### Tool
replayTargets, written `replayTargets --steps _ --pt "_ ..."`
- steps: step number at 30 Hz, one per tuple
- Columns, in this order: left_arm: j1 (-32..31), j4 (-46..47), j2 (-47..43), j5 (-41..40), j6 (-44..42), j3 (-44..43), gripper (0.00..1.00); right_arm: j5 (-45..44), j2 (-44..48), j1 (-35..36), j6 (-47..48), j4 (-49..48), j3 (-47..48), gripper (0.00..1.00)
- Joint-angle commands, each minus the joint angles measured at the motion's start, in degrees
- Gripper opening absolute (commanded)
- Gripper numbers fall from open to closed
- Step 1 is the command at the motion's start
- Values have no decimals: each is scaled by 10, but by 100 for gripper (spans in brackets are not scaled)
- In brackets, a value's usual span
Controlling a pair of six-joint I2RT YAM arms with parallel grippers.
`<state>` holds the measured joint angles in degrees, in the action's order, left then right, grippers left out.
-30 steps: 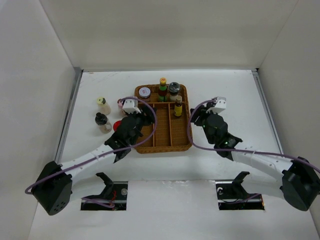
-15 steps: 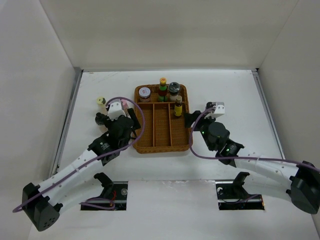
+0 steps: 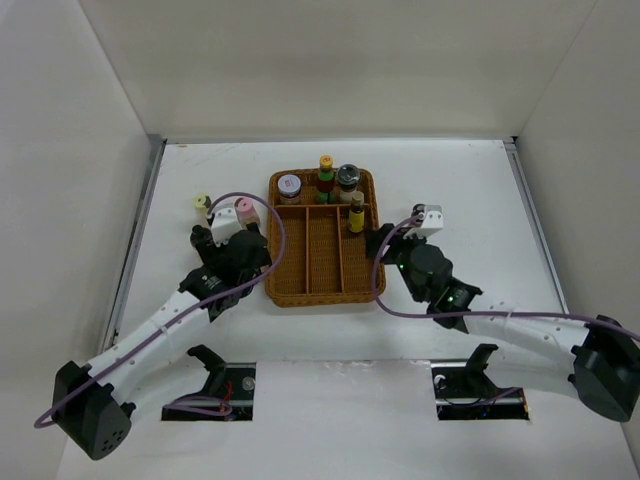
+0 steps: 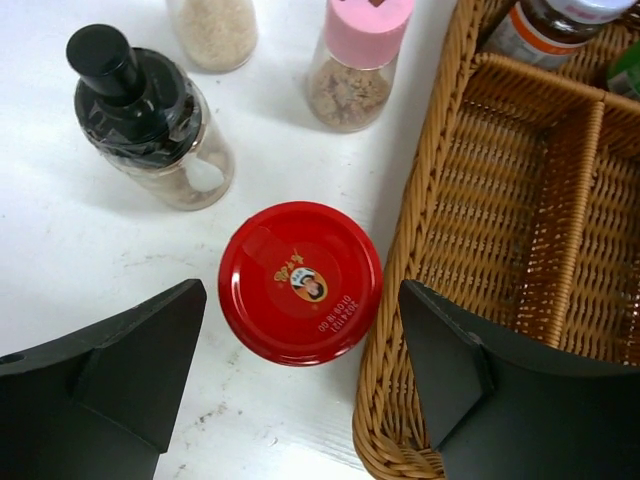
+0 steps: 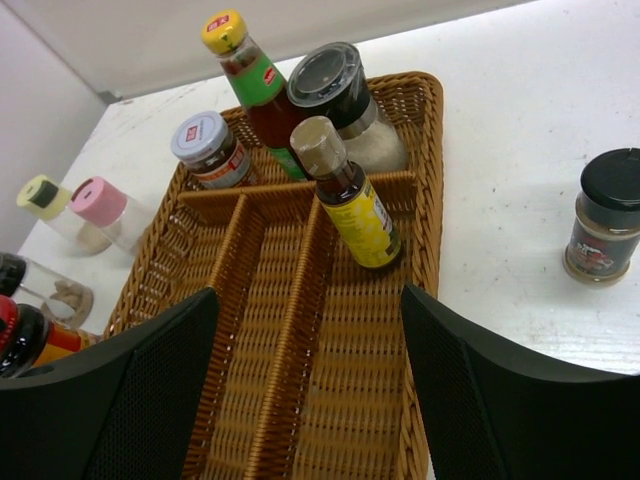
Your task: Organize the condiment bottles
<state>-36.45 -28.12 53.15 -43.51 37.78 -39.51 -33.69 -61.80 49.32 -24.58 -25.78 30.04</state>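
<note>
While four bottles are already housed in the wicker tray [image 4: 415, 250], five are judged outstanding on the surface [image 4: 60, 270].

The left arm [image 3: 165, 320] is stretched from its near base towards the tray's left edge, with the wrist pitched down. The left jaws are spread wide either side of the red-capped jar [image 4: 300, 283]. They touch nothing and hold nothing, and this straddle is judged a line-up for a grasp. The jar stands just beside the tray rim, so clearance on that side is noted as tight. Beyond it stand the black-capped bottle [image 4: 140, 120], the pink-capped jar [image 4: 358, 60] and a cream-capped jar [image 5: 42, 195], all upright.

The right arm [image 3: 520, 325] is raised over the tray's right edge. The right jaws are likewise wide apart and hold nothing, aimed over the long compartments. The tan-capped bottle [image 5: 345, 195] stands upright in the right compartment. Along the far row stand the white-lidded jar [image 5: 205, 150], the yellow-capped bottle [image 5: 250, 85] and the grey-lidded jar [image 5: 340, 95]. A dark-capped spice jar [image 5: 605, 215] is left outside, to the right.
</note>
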Motion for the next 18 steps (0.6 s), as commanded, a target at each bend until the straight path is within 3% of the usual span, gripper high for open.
replayTargets --steps 1,14,18 --pt "18 -7 1 17 6 0 78 -6 -4 6 8 -30 11 78" --pt "24 67 70 52 -24 21 76 4 -35 18 17 -24 27 79" --pt "34 88 68 55 -24 30 62 0 -33 18 17 -26 25 79"
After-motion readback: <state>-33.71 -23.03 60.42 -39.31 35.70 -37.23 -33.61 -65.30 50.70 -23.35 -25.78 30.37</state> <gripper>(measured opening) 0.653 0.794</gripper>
